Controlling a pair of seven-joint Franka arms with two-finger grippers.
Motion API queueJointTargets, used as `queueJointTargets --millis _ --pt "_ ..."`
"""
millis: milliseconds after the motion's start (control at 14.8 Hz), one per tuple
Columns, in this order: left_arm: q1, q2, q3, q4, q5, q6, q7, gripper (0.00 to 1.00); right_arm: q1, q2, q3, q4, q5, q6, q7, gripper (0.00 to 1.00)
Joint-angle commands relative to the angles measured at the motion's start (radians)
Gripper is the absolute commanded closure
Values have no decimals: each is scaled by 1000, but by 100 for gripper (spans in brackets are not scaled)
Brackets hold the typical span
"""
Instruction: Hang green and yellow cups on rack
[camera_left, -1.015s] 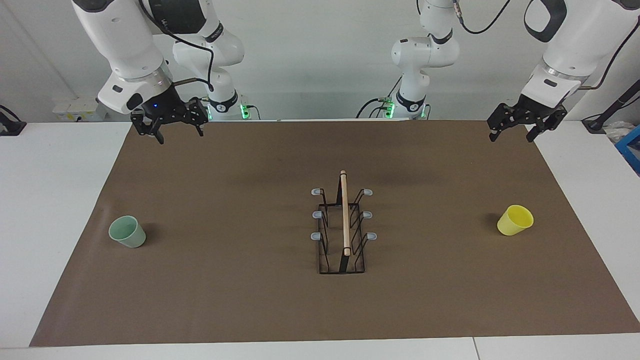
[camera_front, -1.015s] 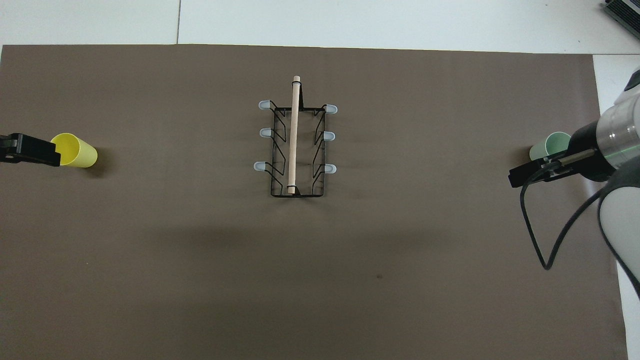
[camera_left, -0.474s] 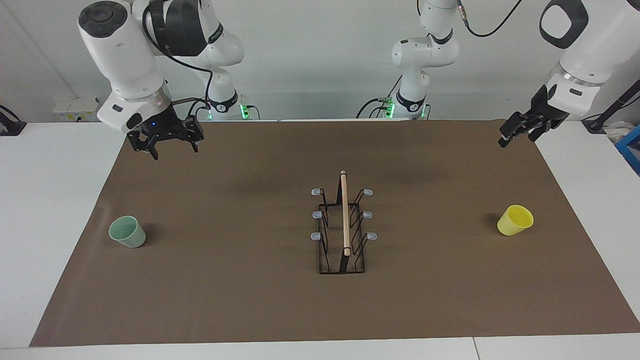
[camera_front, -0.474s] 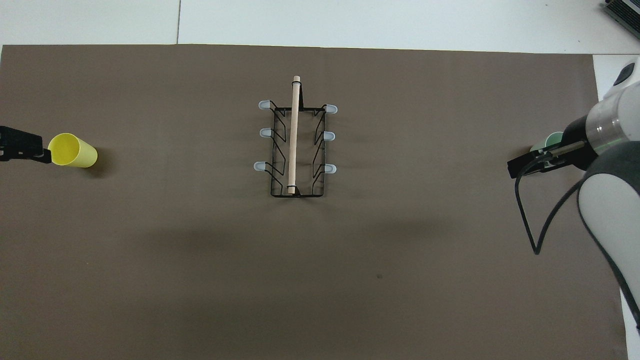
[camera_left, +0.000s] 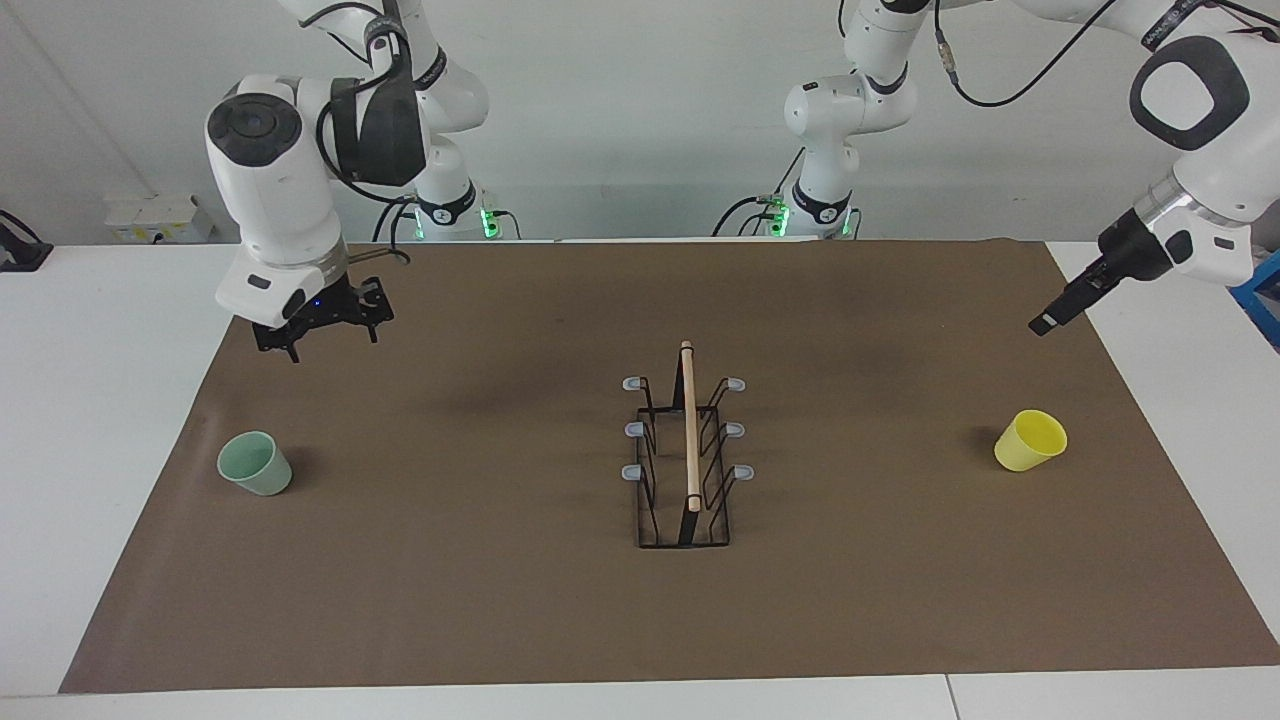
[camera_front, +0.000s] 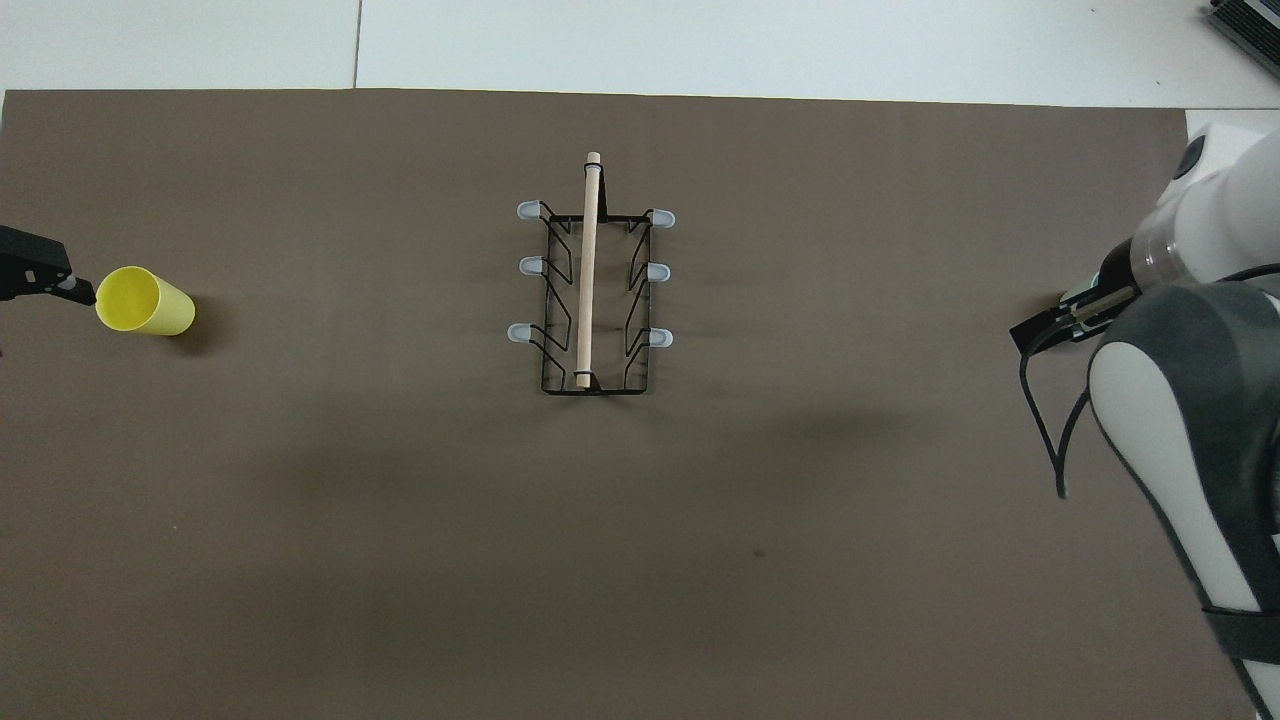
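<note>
Both arms have come lower and closer to the cups since a moment ago, while the cups and the rack have stayed where they were.

The rack (camera_left: 684, 455) is standing in the middle of the brown mat (camera_left: 480, 600), with a wooden stick along its top and small grey tips sticking out at its sides. Nothing is hanging on it.

The green cup (camera_left: 254, 463) is standing with its mouth up, well apart from the rack, toward the right arm's end of the table. In the overhead view the right arm is covering it. The right gripper (camera_left: 318, 340) is hanging in the air over the mat, nearer to the robots than the green cup, and is not touching it. Its fingers are standing apart with nothing between them.

The yellow cup (camera_left: 1031, 440) is standing upright, well apart from the rack, toward the left arm's end of the table. The left gripper (camera_left: 1043, 324) is hanging over the edge of the mat and is not touching the yellow cup. It is showing edge-on, so I cannot tell if its fingers are apart or together.
</note>
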Motion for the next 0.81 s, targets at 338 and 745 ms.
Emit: queueJointTargets --millis 338,745 --pt "116 208 7 169 -150 13 -386 4 12 93 15 -29 -335 55 -222 0" --pt "181 423 12 347 -187 84 -574 4 6 92 15 -115 -542 138 -435 0"
